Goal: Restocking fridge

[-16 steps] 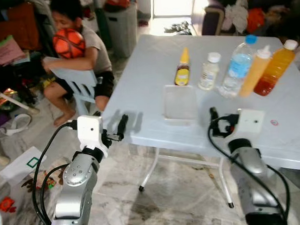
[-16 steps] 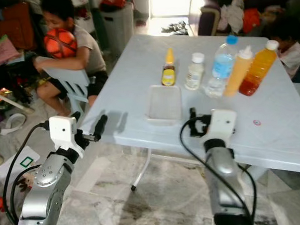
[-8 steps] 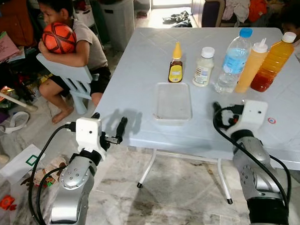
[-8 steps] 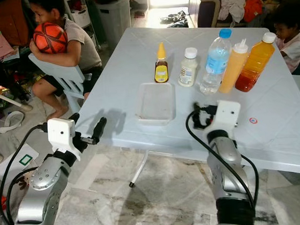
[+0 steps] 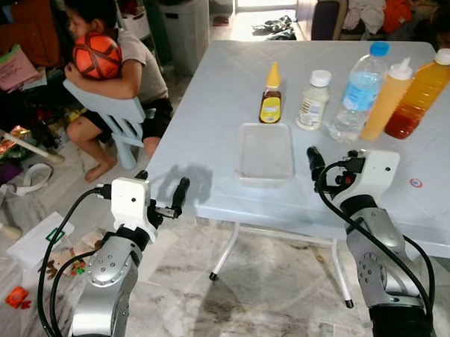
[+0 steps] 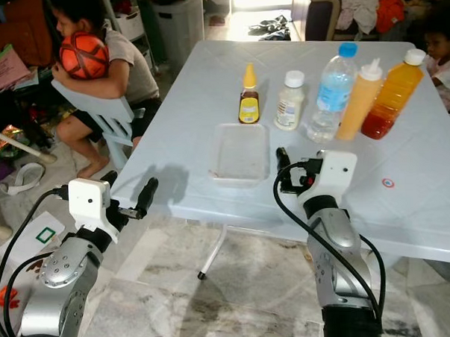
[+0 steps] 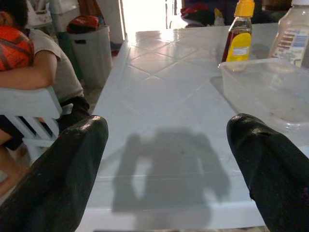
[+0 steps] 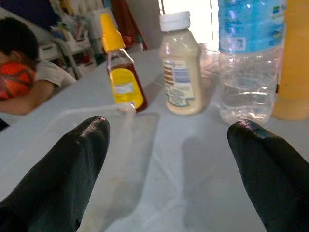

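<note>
Right end effector (image 5: pixel 312 159) has crept in over the table's (image 5: pixel 221 79) near edge, fingers spread and empty, so it's nearer than the also-open left end effector (image 5: pixel 183 193) to the clear tray (image 5: pixel 265 150) just ahead-left, long axis pointing away.

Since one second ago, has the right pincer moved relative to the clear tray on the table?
Yes. The right pincer has come forward over the table edge and now sits beside the clear tray's right side, nearer than before. The tray itself kept its place below the honey bottle.
</note>
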Available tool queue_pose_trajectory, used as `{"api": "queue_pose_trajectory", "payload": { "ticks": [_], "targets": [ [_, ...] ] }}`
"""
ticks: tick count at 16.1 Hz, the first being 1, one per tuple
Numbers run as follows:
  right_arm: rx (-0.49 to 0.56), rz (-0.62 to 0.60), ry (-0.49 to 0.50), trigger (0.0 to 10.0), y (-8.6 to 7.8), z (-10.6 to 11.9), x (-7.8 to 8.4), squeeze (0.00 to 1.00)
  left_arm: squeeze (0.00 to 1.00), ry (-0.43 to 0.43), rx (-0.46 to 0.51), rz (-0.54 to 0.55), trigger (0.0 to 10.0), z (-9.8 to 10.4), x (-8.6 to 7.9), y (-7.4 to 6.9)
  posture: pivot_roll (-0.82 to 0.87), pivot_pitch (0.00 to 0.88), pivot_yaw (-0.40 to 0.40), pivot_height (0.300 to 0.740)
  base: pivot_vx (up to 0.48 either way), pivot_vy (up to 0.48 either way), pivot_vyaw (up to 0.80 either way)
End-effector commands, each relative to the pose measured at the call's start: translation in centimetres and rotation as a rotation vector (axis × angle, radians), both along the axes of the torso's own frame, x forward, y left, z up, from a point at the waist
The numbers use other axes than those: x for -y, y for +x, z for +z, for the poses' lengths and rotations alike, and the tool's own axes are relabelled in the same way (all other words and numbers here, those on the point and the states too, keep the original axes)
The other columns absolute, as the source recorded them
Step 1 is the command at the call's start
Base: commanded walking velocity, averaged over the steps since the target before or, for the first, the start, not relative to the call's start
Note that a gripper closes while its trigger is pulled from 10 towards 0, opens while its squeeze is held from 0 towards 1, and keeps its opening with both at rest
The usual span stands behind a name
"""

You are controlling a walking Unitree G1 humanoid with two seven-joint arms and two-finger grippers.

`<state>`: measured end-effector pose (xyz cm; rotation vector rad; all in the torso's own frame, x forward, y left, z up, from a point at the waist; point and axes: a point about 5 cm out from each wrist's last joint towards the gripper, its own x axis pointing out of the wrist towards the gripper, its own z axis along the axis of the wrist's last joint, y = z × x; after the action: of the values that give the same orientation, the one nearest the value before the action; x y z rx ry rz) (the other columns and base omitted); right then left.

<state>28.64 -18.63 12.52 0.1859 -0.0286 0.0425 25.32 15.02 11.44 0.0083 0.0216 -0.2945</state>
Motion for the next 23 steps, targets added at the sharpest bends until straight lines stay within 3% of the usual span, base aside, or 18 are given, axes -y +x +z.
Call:
{"api": "queue_pose_trajectory", "payload": {
  "ticks": [1, 9, 10, 18, 19, 20, 21, 23],
  "targets": [
    [-0.031, 0.061, 0.048, 10.0, 0.8, -0.5, -0.7, 0.00, 0.00, 0.029, -0.004, -0.007, 10.0, 0.1, -0.3, -0.2, 0.03, 0.027, 0.059, 0.740, 0.000, 0.000, 0.00],
    [-0.075, 0.252, 0.234, 10.0, 4.1, -0.7, -2.5, 0.00, 0.00, 0.106, -0.018, -0.016, 10.0, 0.3, -1.8, -1.1, 0.10, 0.044, 0.071, 0.740, 0.000, 0.000, 0.00],
    [-0.114, 0.275, 0.329, 10.0, 4.6, -1.2, -2.9, 0.00, 0.00, 0.133, -0.017, -0.030, 10.0, 0.4, -2.1, -1.2, 0.11, 0.043, 0.076, 0.740, 0.000, 0.000, 0.00],
    [-0.157, 0.282, 0.446, 10.0, 4.6, -2.4, -3.0, 0.00, 0.00, 0.178, -0.009, -0.086, 10.0, 0.6, -1.8, -1.3, 0.13, 0.036, 0.099, 0.740, 0.000, 0.000, 0.00],
    [-0.160, 0.271, 0.475, 7.8, 4.7, -2.4, -2.9, 0.00, 0.00, 0.180, -0.008, -0.091, 10.0, 0.6, -1.8, -1.3, 0.13, 0.035, 0.099, 0.740, 0.000, 0.000, 0.00],
    [-0.163, 0.265, 0.489, 7.8, 4.8, -2.4, -2.8, 0.00, 0.00, 0.181, -0.007, -0.093, 10.0, 0.6, -1.8, -1.3, 0.13, 0.035, 0.099, 0.740, 0.000, 0.000, 0.00],
    [-0.168, 0.248, 0.520, 0.0, 5.1, -2.5, -2.6, 0.00, 0.00, 0.183, -0.008, -0.096, 10.0, 0.6, -1.7, -1.3, 0.13, 0.036, 0.099, 0.740, 0.000, 0.000, 0.00],
    [-0.177, 0.248, 0.565, 0.0, 5.6, -2.5, -2.5, 0.00, 0.00, 0.186, -0.012, -0.099, 10.0, 0.5, -1.7, -1.4, 0.13, 0.036, 0.099, 0.740, 0.000, 0.000, 0.00]
  ]
}}
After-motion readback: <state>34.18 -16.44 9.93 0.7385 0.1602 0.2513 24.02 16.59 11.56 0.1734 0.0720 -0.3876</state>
